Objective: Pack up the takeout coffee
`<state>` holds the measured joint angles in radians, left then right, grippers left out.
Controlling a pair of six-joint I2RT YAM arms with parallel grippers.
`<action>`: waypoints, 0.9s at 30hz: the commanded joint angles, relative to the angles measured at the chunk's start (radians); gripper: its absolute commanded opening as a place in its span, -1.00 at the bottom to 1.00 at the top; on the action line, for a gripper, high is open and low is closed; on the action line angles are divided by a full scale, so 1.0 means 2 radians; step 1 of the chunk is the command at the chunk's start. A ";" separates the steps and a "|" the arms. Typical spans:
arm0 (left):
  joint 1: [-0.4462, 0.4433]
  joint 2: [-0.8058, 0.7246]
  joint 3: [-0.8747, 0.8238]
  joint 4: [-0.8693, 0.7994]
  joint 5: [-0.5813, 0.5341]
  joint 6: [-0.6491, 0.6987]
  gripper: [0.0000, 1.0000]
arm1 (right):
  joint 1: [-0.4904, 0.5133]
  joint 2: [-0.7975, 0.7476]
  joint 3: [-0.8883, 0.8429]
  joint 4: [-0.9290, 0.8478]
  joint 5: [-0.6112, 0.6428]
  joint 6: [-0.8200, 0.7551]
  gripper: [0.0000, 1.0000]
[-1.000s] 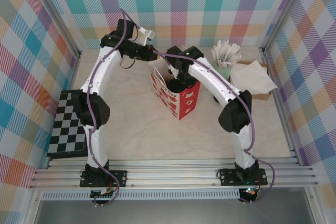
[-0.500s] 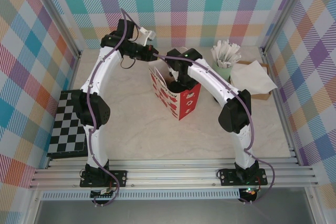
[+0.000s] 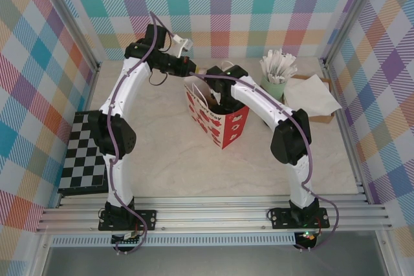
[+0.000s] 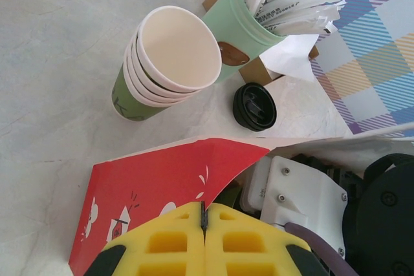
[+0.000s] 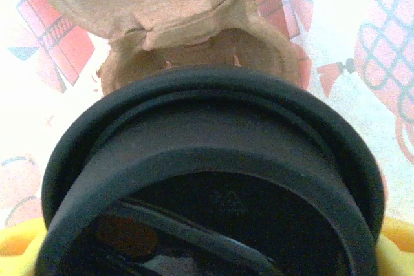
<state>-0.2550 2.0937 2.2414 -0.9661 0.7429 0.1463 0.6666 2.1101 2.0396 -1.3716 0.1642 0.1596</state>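
A: Surface and room?
B: A pale marbled table (image 3: 168,159) with plaid walls (image 3: 259,4) on three sides. A checkered board (image 3: 81,153) lies at the far left edge.
A: Centre?
B: A red paper bag (image 3: 217,117) stands upright with its mouth open. The left gripper (image 4: 204,216) is at its rim, yellow pads pressed flat together. Cannot tell whether paper is pinched between them.
A: The cup?
B: The takeout coffee (image 5: 213,179) sits inside the bag, black lid up, clasped between the widely spread fingers (image 5: 398,240) of the right gripper (image 5: 207,256). A brown pulp carrier (image 5: 194,24) lies beyond the lid.
A: Right side?
B: To the right of the bag are a stack of lidless cups (image 4: 162,63), a loose black lid (image 4: 254,106), a mint pot of sachets (image 3: 278,72) and white napkins (image 3: 314,95). The right arm (image 3: 259,105) covers the bag mouth from overhead.
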 commanded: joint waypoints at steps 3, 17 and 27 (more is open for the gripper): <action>0.001 -0.002 0.009 0.005 0.005 0.005 -1.00 | -0.004 -0.006 -0.019 0.011 -0.004 -0.003 0.13; 0.001 -0.001 0.010 0.008 0.006 0.001 -1.00 | -0.003 -0.007 -0.046 0.054 -0.016 -0.034 0.12; 0.001 0.001 0.010 0.008 0.004 -0.002 -1.00 | -0.003 -0.023 -0.059 0.080 -0.023 -0.046 0.12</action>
<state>-0.2550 2.0937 2.2414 -0.9657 0.7425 0.1455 0.6666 2.0865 1.9427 -1.2522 0.1425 0.0921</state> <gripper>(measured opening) 0.038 0.797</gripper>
